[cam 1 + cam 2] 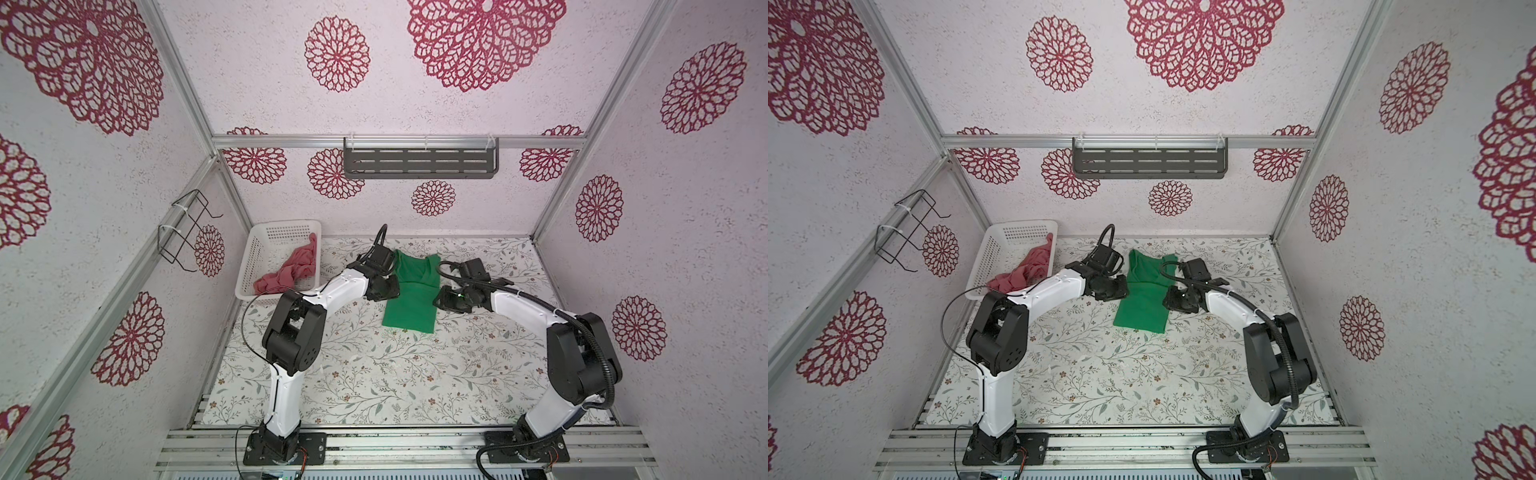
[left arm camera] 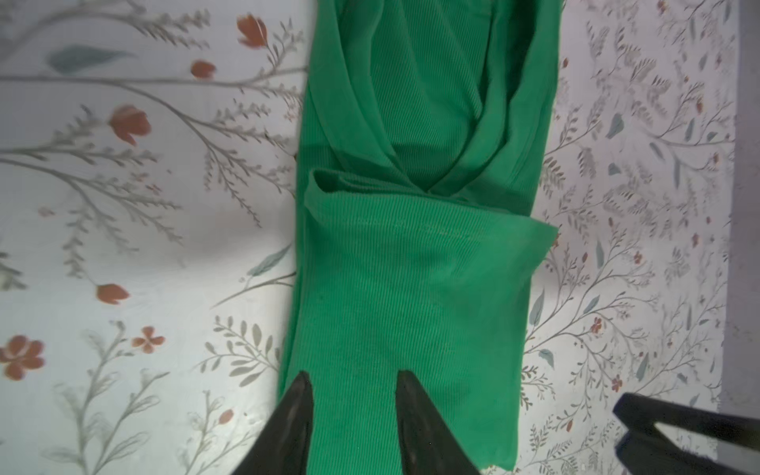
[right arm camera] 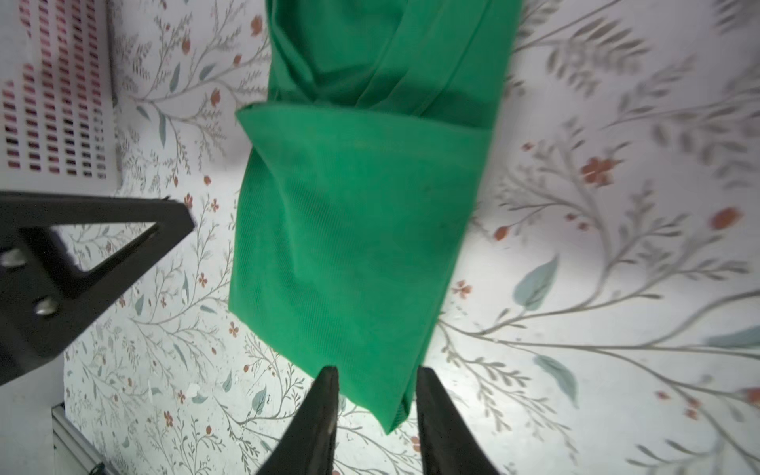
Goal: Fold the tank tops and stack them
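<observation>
The arms stand on the rail at the table's (image 1: 374,374) near edge and arch inward over the bare near half of its floral cover. Past the middle, nearer the far edge, the green top (image 1: 411,299) lies flat, folded in to a narrow strip, hem folded up to about its middle and straps toward the far edge. The left gripper (image 2: 353,378) hangs low at its left side, jaws partly apart, flat cloth showing between them and nothing pinched. The right gripper (image 3: 378,374) is at its right side, jaws also partly apart, a corner of the cloth lying loose between them. Both wrists hide parts of the strip's sides in both top views. At the far left corner stands the basket (image 1: 253,257), well apart from the green top, with the pink top (image 1: 291,270) crumpled inside. A dark slotted shelf (image 1: 419,162) hangs on the back wall, a wire rack (image 1: 187,232) on the left wall.
</observation>
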You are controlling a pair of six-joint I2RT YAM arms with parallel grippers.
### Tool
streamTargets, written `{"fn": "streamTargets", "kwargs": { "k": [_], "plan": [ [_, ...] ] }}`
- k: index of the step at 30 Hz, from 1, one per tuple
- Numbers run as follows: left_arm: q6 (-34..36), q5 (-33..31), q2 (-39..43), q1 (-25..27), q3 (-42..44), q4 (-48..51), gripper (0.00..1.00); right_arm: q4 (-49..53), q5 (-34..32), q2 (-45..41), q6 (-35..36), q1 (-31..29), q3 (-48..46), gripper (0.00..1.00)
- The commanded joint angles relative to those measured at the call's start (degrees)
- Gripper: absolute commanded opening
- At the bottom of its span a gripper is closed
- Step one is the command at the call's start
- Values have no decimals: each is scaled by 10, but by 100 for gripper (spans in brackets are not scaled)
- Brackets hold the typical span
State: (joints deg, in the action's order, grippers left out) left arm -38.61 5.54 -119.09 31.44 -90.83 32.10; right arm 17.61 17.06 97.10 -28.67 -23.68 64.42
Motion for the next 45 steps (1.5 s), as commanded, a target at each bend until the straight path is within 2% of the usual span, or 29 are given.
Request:
{"fn": "streamTargets", "kwargs": {
  "k": [1, 5, 9, 12, 16, 20, 23, 25, 28, 31, 33, 36, 41, 45],
  "plan": [
    [-12, 5, -20, 6, 9, -9, 37, -72, 14, 17, -54, -25, -8, 31],
    [-30, 5, -21, 15, 46, -13, 35, -109, 12, 43, -80, -36, -44, 29],
    [-54, 4, 8, 33, 103, -18, 34, -87, -13, 24, -85, -40, -82, 28],
    [-77, -3, 52, 51, 160, -17, 33, -67, -18, -17, -86, -41, -126, 28],
    [-92, -6, 137, 62, 196, 9, 33, 9, -21, -90, -38, -30, -134, 30],
    [-82, -38, 214, 61, 176, 96, 40, 88, -6, -153, -6, -4, -113, 41],
    [-104, -35, 254, 61, 212, 112, 44, 102, 6, -184, -14, 1, -133, 43],
    [-148, -4, 277, 61, 266, 66, 47, 85, 16, -193, -30, 3, -160, 43],
    [-237, 48, 302, 67, 362, -65, 53, 19, 40, -198, -76, 4, -206, 41],
    [-300, 60, 306, 75, 405, -147, 58, -60, 73, -198, -129, 2, -244, 42],
    [-316, 59, 298, 79, 413, -168, 62, -91, 79, -194, -144, -3, -260, 44],
    [-328, 62, 278, 81, 418, -180, 62, -115, 75, -180, -154, -11, -277, 46],
    [-364, 43, 257, 81, 456, -226, 57, -192, 59, -166, -196, -19, -323, 46],
    [-379, 35, 239, 83, 462, -249, 54, -214, 43, -158, -208, -20, -331, 43]
  ]
}}
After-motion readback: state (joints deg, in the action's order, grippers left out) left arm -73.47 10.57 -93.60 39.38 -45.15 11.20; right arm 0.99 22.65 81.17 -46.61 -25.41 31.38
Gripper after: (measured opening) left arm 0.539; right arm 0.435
